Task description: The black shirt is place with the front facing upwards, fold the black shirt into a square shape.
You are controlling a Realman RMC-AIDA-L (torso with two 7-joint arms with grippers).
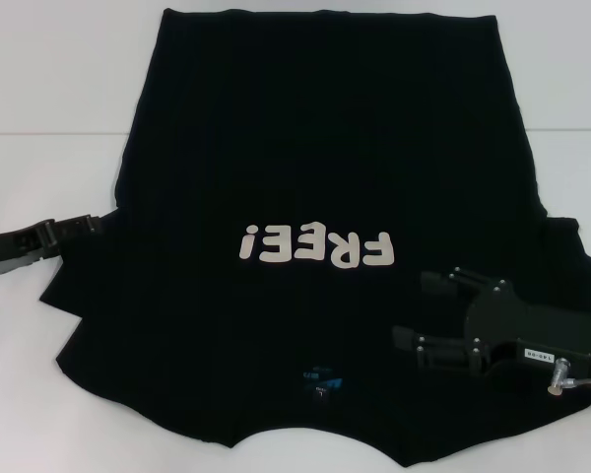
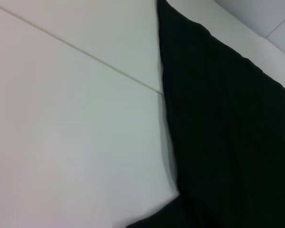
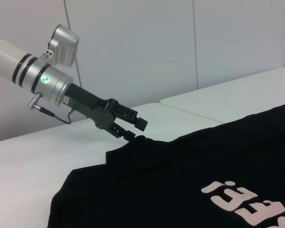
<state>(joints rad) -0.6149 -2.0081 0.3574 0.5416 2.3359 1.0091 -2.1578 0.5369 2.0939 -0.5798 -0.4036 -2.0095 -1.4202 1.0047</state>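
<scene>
Two end effectors are at work on the black shirt [image 1: 315, 197], which lies spread front-up on the white table [image 1: 39, 177], its "FREE!" lettering [image 1: 315, 246] and blue neck label [image 1: 320, 379] toward the robot. The shirt looks light, limp and prone to bunching, so it should drape and sag from any pinch point; sleeve edges, shoulders and hem corners seem the sensible places to take hold. The left end effector [image 1: 84, 225] reaches in low from the table's left side, its arm slanting down to the surface, tips at the shirt's left sleeve edge. In the right wrist view its fingers [image 3: 130, 135] are open at a raised tuck of cloth there, upper finger spread above. The right end effector [image 1: 424, 310] hovers over the right shoulder area, wrist level, its two fingers [image 1: 435, 281] spread apart and holding nothing, pointing inward toward the lettering
</scene>
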